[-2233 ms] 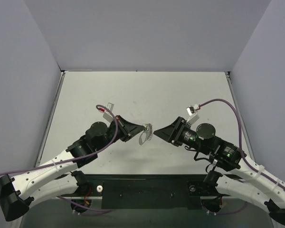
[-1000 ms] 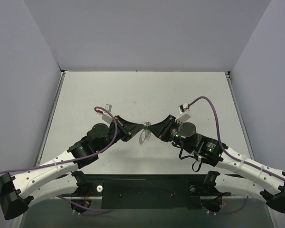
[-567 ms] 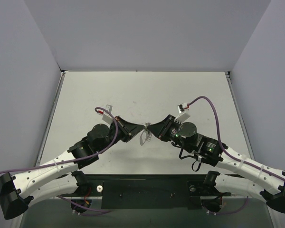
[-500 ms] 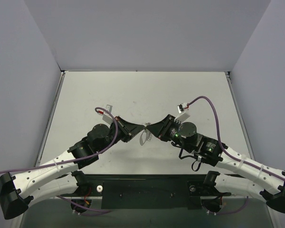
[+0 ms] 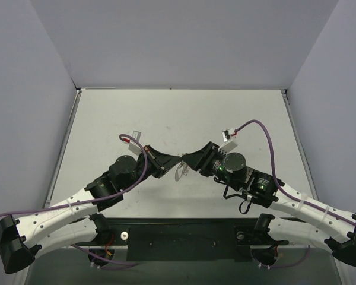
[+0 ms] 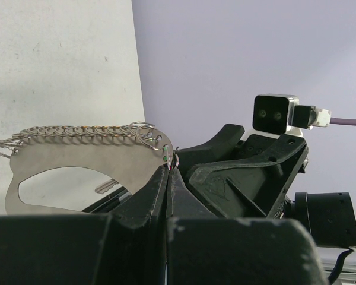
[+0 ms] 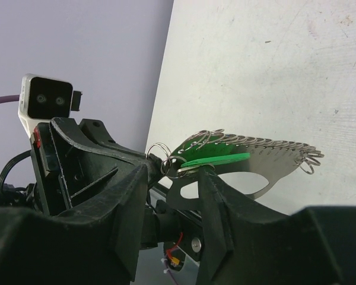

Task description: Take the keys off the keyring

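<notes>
Top external view: left gripper clamped shut on keyring, held mid-table between arms. Right gripper jaws apart, straddling small rings. Green key flat against keyring, beside jaw gap.

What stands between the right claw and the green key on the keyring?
Nothing visible does. The open right claw sits right at the green key, which lies against the keyring clamped by the left claw. Small wire rings crowd beside it.
</notes>
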Controlling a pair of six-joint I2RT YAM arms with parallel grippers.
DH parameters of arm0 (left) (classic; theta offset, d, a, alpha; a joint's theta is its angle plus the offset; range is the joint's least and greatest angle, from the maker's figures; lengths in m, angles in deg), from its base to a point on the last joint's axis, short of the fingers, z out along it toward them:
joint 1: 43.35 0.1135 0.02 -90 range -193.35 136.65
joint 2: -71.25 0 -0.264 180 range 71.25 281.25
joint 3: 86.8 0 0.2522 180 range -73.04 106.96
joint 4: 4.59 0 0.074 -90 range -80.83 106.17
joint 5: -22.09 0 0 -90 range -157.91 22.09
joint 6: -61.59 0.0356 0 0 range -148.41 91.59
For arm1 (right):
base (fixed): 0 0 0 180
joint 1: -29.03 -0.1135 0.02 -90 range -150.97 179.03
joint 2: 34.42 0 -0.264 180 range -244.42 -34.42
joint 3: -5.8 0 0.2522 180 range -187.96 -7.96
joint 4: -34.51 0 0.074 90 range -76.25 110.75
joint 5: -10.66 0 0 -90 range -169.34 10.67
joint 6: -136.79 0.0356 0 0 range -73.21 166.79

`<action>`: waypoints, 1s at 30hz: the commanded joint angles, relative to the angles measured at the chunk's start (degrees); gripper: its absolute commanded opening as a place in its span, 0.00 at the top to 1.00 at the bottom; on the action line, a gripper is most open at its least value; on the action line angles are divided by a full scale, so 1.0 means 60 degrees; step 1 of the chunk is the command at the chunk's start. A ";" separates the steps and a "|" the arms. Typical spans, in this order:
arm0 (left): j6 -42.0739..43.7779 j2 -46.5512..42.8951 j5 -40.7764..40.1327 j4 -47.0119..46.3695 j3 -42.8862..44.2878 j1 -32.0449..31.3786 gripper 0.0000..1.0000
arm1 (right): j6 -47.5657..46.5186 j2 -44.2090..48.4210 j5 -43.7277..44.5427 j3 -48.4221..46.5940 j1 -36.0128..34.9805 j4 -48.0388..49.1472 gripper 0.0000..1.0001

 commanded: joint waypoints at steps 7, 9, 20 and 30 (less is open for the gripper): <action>0.0054 -0.0130 0.0137 -0.1105 0.0101 -0.0102 1.00 | 0.0060 -0.0037 0.0216 0.0117 0.0046 0.0656 0.72; 0.0069 -0.0145 0.0151 -0.1106 0.0101 -0.0116 1.00 | 0.0059 0.0007 0.0187 0.0132 0.0090 0.0627 0.73; 0.0230 -0.0101 0.0283 -0.1164 0.0159 -0.0190 1.00 | -0.0438 -0.0300 0.0245 -0.0541 0.0046 -0.0500 0.86; 0.0464 -0.0013 0.0532 -0.1033 0.0379 -0.0190 1.00 | -0.1828 -0.0257 0.0377 -0.1113 -0.0189 -0.1994 0.88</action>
